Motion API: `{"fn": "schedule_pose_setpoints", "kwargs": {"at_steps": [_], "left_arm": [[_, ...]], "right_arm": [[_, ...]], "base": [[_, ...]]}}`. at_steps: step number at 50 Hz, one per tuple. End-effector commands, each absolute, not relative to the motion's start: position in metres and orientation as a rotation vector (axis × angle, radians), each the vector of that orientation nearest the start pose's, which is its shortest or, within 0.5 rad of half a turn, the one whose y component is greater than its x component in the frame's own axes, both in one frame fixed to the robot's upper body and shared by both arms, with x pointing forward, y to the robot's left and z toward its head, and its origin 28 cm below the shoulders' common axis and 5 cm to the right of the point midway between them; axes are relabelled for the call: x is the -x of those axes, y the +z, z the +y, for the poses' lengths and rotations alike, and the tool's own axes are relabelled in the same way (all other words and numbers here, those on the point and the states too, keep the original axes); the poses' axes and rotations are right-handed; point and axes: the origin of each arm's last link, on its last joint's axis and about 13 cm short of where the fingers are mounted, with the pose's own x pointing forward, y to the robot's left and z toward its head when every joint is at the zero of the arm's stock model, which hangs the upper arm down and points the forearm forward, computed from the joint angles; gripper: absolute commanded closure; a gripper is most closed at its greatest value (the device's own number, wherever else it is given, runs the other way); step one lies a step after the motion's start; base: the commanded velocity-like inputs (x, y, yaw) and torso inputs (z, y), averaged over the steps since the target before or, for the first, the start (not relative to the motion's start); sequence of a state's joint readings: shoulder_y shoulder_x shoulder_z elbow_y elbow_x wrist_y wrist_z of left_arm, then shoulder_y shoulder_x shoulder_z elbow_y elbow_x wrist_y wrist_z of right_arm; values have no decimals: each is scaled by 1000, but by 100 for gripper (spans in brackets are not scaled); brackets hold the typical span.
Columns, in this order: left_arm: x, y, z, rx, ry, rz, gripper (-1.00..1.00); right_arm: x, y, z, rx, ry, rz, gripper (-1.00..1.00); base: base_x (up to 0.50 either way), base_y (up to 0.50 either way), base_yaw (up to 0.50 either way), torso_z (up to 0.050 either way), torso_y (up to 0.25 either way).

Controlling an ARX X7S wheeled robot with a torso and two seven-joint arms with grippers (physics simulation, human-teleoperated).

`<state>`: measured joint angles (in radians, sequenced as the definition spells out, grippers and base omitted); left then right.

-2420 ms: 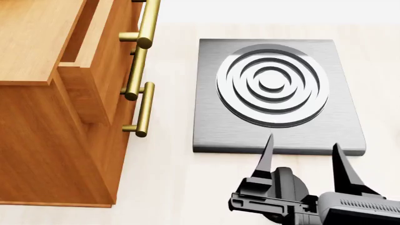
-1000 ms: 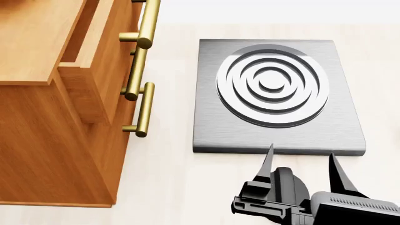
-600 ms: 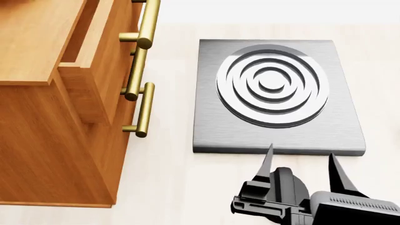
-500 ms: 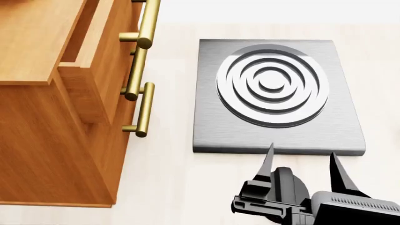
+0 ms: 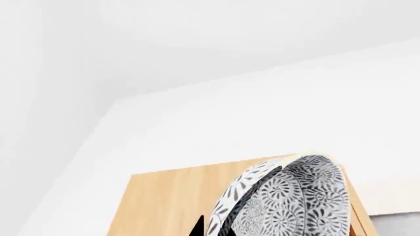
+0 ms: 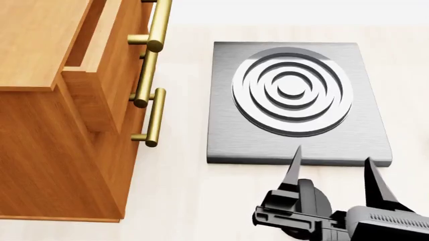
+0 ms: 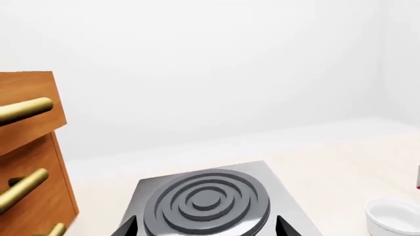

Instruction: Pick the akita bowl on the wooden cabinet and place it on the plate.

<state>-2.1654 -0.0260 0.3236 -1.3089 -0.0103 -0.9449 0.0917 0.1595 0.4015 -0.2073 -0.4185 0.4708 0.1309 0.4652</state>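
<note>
In the left wrist view the akita bowl [image 5: 288, 201] fills the near field, white with a dense dark-grey floral pattern, tilted over the wooden cabinet [image 5: 167, 201]. My left gripper [image 5: 211, 230] is shut on the bowl's wall, one black fingertip on each side of the rim. The head view shows the cabinet [image 6: 40, 55] at the left but neither the bowl nor the left gripper. My right gripper [image 6: 333, 154] is open and empty, its tips over the near edge of a grey hob slab [image 6: 298, 135]. The plate is out of view.
The grey slab with raised concentric rings [image 7: 206, 199] lies on the pale floor right of the cabinet. Brass bar handles [image 6: 155, 118] stick out from the drawer fronts. A plain white cup [image 7: 392, 216] stands right of the slab. A red sliver [image 7: 418, 178] touches that view's edge.
My right gripper has shifted a little forward and to the right, its tips now over the slab's near edge. Cabinet and slab have not moved.
</note>
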Motion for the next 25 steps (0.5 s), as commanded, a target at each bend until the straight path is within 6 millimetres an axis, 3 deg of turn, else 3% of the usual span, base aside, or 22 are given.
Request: {"fn": "schedule_pose_setpoints", "kwargs": {"at_steps": [1, 25], "left_arm": [[-347, 509, 215, -297, 95, -25, 100], [-312, 555, 198, -329, 60, -182, 100]], "right_arm": [[-222, 131, -118, -135, -88, -326, -100], [-213, 144, -117, -151, -73, -377, -100]], "base": [[0, 0, 0, 0, 0], [0, 0, 0, 0, 0]]}}
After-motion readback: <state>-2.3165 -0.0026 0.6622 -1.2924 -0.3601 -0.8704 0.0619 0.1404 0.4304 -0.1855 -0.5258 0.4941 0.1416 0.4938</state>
